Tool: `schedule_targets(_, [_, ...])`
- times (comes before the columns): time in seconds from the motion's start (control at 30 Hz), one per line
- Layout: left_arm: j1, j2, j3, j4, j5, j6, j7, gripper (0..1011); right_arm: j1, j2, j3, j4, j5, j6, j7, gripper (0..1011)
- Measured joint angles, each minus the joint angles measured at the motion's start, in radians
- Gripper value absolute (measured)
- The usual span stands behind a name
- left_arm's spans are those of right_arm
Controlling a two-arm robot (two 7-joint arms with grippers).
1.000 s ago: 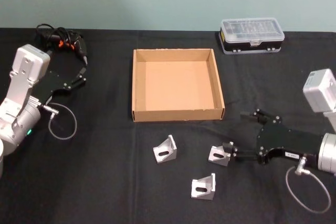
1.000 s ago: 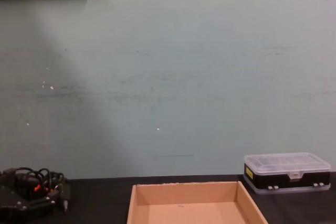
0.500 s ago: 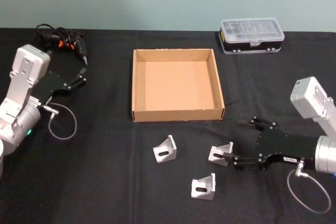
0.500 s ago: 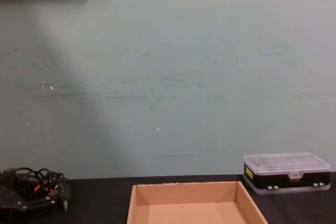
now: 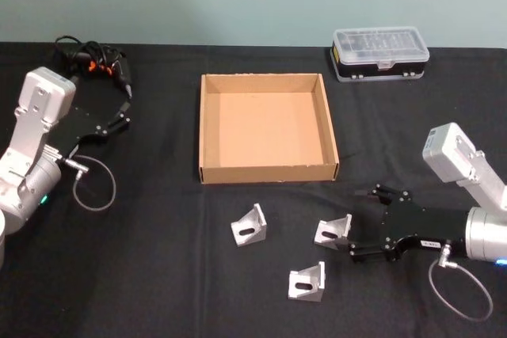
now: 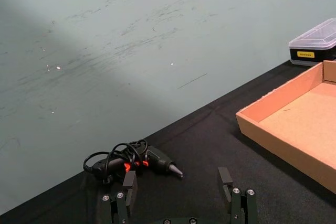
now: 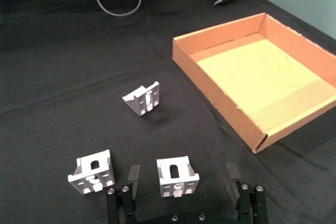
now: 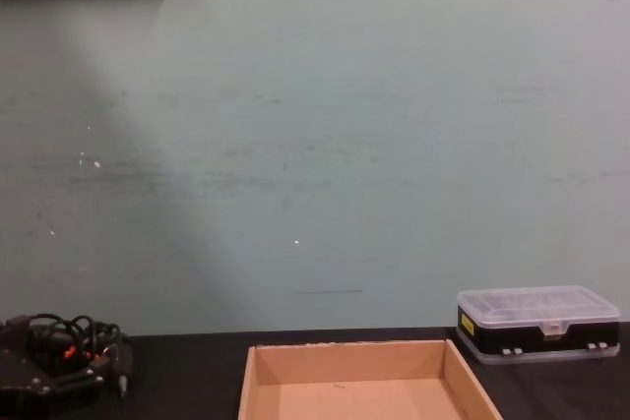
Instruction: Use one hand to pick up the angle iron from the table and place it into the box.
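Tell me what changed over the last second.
The right claw moved down slightly toward the table; it sits open around the right-hand angle iron, not gripping it. The left claw, the box and the other two angle irons stayed put.

Head camera looks down over the whole table (image 5: 158, 275); chest camera sits low facing the wall (image 8: 315, 145), probably level with the box (image 8: 345, 361) both share
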Motion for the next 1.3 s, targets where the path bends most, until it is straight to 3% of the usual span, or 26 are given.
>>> schedule_targets(0.5, [0.000,0.000,0.000,0.000,0.000,0.000,0.000,1000,0.053,-0.020,-0.060,0.054,-0.011,0.005,0.049,1004])
schedule_targets(0.87, [0.000,0.000,0.000,0.000,0.000,0.000,0.000,1000,0.065,-0.017,-0.079,0.057,-0.013,0.009,0.053,1004])
schedule_targets(1.03, [0.000,0.000,0.000,0.000,0.000,0.000,0.000,1000,0.065,-0.015,-0.080,0.057,-0.014,0.008,0.046,934])
schedule_targets(1.3, [0.000,0.000,0.000,0.000,0.000,0.000,0.000,1000,0.066,-0.020,-0.076,0.060,-0.013,-0.005,0.033,695])
